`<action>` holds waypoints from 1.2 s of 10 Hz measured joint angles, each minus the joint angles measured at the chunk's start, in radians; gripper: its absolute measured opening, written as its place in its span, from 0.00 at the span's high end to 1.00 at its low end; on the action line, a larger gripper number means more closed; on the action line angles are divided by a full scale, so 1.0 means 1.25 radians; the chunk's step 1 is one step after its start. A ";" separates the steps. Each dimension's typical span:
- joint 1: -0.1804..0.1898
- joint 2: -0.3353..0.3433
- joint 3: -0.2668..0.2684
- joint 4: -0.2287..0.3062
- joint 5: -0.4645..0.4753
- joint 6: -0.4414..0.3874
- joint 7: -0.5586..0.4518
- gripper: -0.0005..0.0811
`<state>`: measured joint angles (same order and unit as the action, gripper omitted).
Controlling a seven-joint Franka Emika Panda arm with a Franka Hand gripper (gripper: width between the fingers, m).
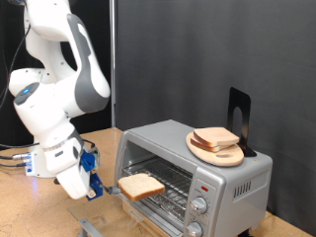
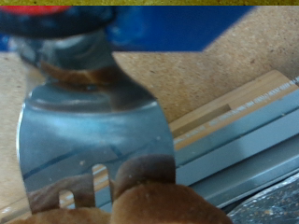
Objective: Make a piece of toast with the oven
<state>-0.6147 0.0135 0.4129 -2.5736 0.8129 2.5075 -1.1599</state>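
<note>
The piece of toast [image 1: 141,186] is a pale slice with a tan crust. It lies on the blade of a metal slotted spatula [image 2: 93,131], just outside the open front of the silver oven [image 1: 232,168], level with its wire rack [image 1: 176,184]. My gripper [image 1: 92,185] is at the exterior view's left of the oven, low over the table, shut on the spatula's handle. In the wrist view the toast's crust [image 2: 159,203] shows at the end of the blade. The oven's two knobs [image 1: 200,207] are at its front corner.
A round wooden plate [image 1: 229,156] with other bread slices [image 1: 215,138] sits on top of the oven, and a black stand [image 1: 238,111] rises behind it. The oven door [image 1: 148,215] hangs open low in front. The wooden table [image 1: 30,212] lies under the arm.
</note>
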 joint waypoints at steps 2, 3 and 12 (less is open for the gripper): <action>0.015 -0.015 0.020 -0.018 0.002 0.019 0.019 0.45; 0.020 -0.024 0.029 -0.024 0.007 0.022 0.024 0.45; 0.039 -0.082 0.082 -0.059 0.034 0.056 0.050 0.45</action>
<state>-0.5662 -0.0890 0.5152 -2.6468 0.8548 2.5772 -1.0971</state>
